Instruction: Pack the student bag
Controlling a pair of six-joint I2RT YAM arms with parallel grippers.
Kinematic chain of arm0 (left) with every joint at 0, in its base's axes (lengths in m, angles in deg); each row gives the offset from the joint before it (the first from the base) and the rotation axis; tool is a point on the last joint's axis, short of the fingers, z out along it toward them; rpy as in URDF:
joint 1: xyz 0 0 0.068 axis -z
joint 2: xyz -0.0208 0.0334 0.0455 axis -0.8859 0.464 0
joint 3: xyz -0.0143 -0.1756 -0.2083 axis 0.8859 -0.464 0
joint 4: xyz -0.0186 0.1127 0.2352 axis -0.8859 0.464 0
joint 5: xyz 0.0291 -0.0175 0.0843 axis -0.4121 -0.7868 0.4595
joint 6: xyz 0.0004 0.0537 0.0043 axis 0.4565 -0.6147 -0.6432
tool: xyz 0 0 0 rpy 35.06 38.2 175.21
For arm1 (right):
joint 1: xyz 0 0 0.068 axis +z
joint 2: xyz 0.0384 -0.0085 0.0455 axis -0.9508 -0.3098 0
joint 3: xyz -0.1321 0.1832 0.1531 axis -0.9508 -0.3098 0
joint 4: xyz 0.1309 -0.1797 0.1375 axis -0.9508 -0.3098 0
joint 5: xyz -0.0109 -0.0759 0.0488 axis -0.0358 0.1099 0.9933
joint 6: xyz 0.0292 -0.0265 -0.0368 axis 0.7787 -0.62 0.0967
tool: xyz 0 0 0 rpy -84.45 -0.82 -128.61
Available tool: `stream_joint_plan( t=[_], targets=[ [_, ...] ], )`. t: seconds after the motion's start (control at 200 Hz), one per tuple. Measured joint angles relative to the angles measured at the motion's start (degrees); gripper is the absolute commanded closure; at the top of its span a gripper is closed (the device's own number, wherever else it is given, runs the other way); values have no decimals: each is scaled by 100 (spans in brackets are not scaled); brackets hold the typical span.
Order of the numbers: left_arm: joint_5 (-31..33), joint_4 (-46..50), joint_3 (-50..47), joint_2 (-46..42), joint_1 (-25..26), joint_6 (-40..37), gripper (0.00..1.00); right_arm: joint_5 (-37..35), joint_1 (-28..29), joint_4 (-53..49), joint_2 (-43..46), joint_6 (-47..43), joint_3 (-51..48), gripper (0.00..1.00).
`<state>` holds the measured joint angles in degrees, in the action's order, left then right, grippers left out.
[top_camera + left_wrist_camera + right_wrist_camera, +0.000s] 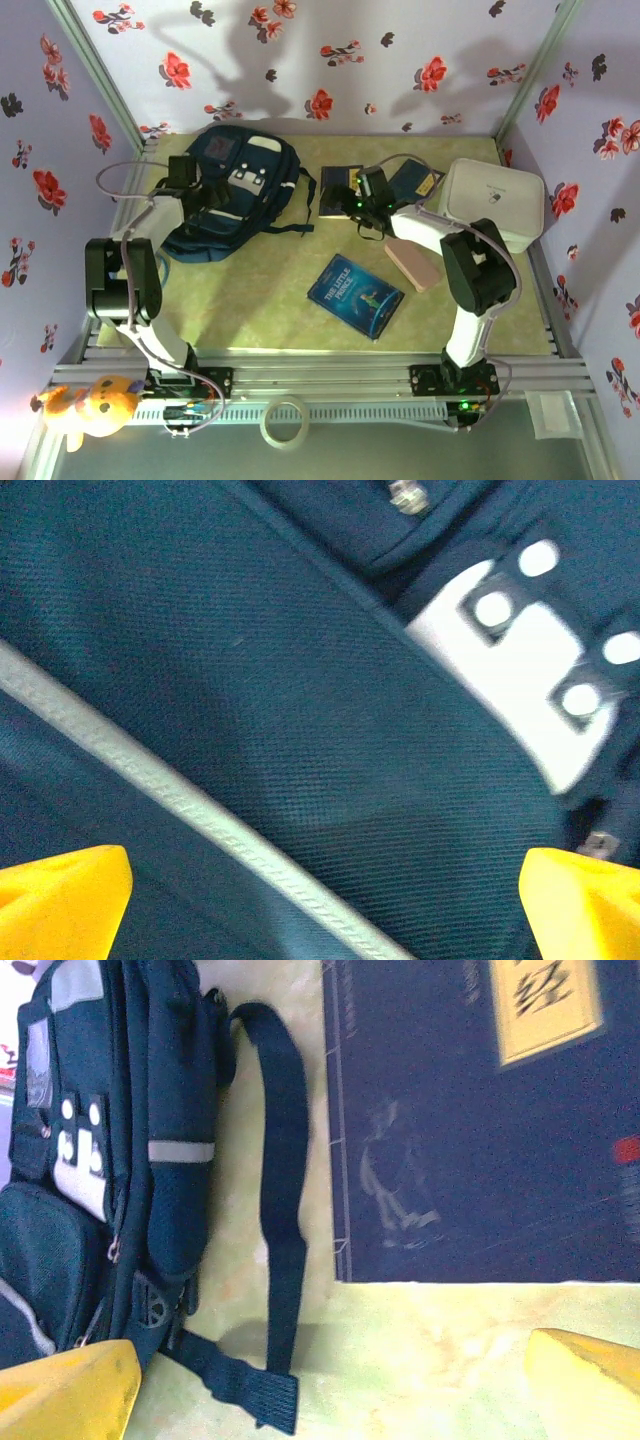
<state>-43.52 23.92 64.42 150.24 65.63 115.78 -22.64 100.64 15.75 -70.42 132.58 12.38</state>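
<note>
The student bag (240, 185) is a navy backpack lying flat at the back left of the mat, front pockets up. My left gripper (203, 192) hovers low over its left half. In the left wrist view the bag's fabric (330, 710) and its grey stripe (160, 780) lie close under the gripper (320, 910), whose yellow fingertips (60, 900) stand wide open with nothing held. My right gripper (358, 203) is open above the near edge of a dark blue book (338, 190), just right of the bag. In the right wrist view the gripper (325, 1390) hangs over bare mat below that book (480, 1120), with the bag (90, 1160) and a strap (285, 1230) to the left.
A second dark book (418, 180) lies behind the right arm. A white rounded box (495, 200) stands at the back right. A blue picture book (355, 293) and a pinkish block (412, 262) lie mid-mat. A tape roll (283, 420) and plush toy (90, 405) sit near the front rail.
</note>
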Motion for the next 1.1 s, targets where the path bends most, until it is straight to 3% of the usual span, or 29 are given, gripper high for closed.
stream_joint_plan(
  t=[0.365, 0.71, 0.865, 1.1],
  targets=[
    [197, -52, -616, 72, 149, 332, 1, 337, 402, 111, -772, 177, 815, 3],
    [118, 227, -911, -341, 1587, 994, 1, 330, 448, 90, -1021, 175, 1128, 3],
    [140, 1032, -511, -407, 1965, 531, 0, 313, 339, 87, -1019, 173, 1145, 3],
    [485, 1665, 210, -509, 2568, -800, 0, 223, -111, 173, -741, 181, 634, 1]
  ],
)
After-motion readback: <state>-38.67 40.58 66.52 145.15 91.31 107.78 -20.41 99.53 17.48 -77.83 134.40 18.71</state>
